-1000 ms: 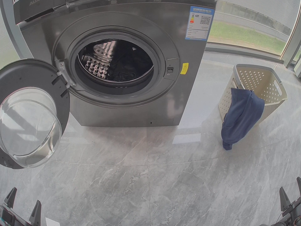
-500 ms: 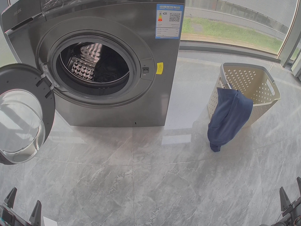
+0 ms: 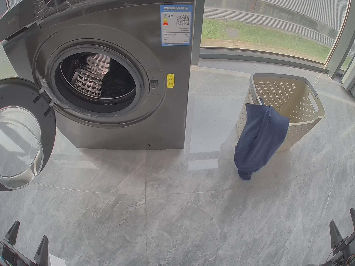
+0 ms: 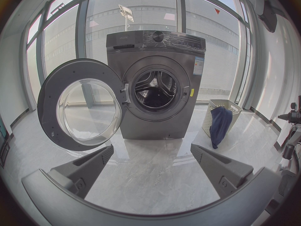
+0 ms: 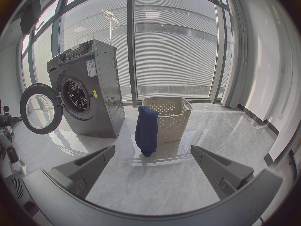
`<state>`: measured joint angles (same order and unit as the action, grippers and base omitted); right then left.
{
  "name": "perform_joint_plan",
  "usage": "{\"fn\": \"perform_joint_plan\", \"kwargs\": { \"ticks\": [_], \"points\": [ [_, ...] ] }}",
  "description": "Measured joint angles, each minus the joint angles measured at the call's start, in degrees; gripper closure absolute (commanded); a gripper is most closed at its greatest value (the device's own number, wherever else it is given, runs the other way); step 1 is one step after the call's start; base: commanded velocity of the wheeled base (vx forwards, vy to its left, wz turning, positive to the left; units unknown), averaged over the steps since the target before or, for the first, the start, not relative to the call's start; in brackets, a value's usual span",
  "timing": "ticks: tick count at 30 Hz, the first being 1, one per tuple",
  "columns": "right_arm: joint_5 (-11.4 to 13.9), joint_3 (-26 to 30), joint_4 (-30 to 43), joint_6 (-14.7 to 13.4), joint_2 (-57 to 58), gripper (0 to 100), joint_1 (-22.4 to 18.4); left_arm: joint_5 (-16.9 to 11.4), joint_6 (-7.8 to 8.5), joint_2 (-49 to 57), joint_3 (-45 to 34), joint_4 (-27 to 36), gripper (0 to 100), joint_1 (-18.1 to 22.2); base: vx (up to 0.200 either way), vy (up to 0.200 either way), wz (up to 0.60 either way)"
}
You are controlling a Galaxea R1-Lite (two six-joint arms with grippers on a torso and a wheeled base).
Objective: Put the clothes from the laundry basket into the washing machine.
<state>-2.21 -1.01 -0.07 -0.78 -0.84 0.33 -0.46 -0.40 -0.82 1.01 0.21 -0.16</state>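
A grey washing machine (image 3: 111, 37) stands at the left with its round door (image 3: 22, 137) swung open; dark clothes lie in the drum (image 3: 111, 84). A cream laundry basket (image 3: 292, 100) sits on the floor to the right, and a blue garment (image 3: 259, 137) hangs over its near rim down to the floor. My left gripper (image 3: 27, 241) is low at the near left, open and holding nothing. My right gripper (image 3: 342, 228) is low at the near right, open and holding nothing. Both are far from the basket (image 5: 169, 116) and the blue garment (image 5: 146, 131).
Glossy grey tile floor (image 3: 177, 211) spreads between me and the machine. Large windows (image 3: 273, 23) run behind the basket, with a curtain (image 5: 238, 54) at the right corner. The open door juts out over the floor on the left.
The whole head view has shifted: the machine and basket now sit further left in the picture, so the camera has turned right. Both grippers have moved along with it.
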Motion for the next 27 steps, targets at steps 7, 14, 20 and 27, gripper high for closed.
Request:
{"fn": "perform_joint_plan", "kwargs": {
  "ticks": [7, 14, 20, 27],
  "points": [
    [0.0, 0.0, 0.02, -0.01, 0.0, 0, -0.02, 0.04, -0.28, -0.02, 0.0, -0.02, 0, -0.02, 0.0, -0.029, 0.0],
    [0.05, 0.0, 0.02, -0.01, -0.01, 0, -0.02, 0.04, -0.26, -0.04, 0.0, -0.02, 0, -0.05, 0.0, -0.2, 0.0],
    [0.02, 0.0, -0.02, 0.0, -0.01, 0, -0.02, 0.02, -0.26, -0.06, 0.0, -0.02, 0, 0.0, 0.0, -0.2, 0.0],
    [0.0, 0.0, 0.0, 0.0, -0.04, 0, -0.02, 0.04, -0.35, -0.06, 0.0, -0.02, 0, 0.0, 0.0, -0.2, 0.0]
  ]
}}
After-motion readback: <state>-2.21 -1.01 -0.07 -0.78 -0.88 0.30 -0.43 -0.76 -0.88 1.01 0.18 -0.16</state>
